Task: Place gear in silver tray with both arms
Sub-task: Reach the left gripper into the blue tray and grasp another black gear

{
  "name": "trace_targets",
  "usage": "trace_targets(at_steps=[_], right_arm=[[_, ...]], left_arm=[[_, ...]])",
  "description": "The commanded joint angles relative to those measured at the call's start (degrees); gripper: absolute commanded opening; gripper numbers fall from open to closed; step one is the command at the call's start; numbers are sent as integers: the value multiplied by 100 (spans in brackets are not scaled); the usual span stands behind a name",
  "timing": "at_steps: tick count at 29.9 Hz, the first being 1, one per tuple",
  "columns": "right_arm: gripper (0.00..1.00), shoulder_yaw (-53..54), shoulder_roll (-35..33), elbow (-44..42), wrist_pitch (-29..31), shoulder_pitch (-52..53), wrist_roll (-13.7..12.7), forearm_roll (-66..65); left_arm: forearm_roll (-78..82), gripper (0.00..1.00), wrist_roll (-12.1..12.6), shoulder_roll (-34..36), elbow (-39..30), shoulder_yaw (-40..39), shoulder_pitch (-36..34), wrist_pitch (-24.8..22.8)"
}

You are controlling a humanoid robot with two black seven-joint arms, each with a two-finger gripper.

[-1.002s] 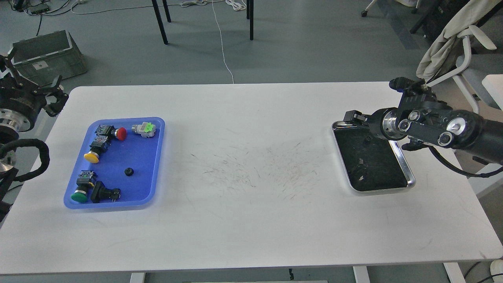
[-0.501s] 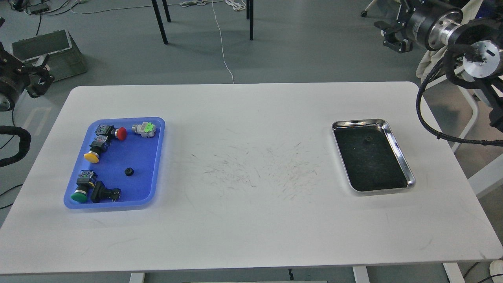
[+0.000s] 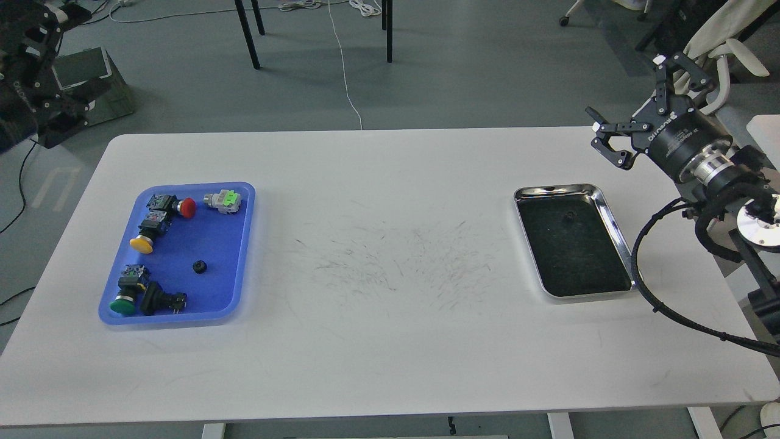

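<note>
Right hand [image 3: 634, 119] is hanging in the air just past the far right corner of the silver tray [image 3: 616, 235], fingers spread wide, holding nothing. Your left hand [image 3: 42, 73] is way off past the surface's [image 3: 390, 341] far left corner, too dark to tell its state. One small gear [image 3: 570, 215] already sits near the tray's far end; another gear [image 3: 199, 266] is in the blue tray [image 3: 237, 268], well left of it.

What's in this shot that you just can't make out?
- Left gripper, head view: dark, blurred, at the left edge; open or shut unclear.
- Small dark object in the silver tray: too small against the black bottom to identify.
- Right arm beyond the wrist: cut off by the right edge.
</note>
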Motion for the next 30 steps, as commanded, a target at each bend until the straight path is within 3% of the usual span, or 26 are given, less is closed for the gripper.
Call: trace_targets(at_steps=[1,6,8,10,12,23,30], right_arm=[[96,231,188,41,231,-405,28,116],[97,240,477,-29,275,-599,73,116],[97,232,574,-29,292,-652,73,98],[97,231,645,-20,301,-713,73,89],[97,240,663,-20,301,-775,81,89],[97,196,671,-29,292,-889,90,72],[97,188,680,-47,292,-925,116,28]], left_arm=[[1372,98,-8,-45,-92,149,27,-342],[2762,98,-61,-379,-21,1150,27,-107],[3447,98,-262,-616,92,1318,36,314],[4394,98,-622,-870,338,1511,44,763],[5116,98,-755,-994,514,1818,53,957],[7157,97,-843,-1363,1621,2426,44,1169],[7572,95,-852,-1750,2202,3014,44,1617]])
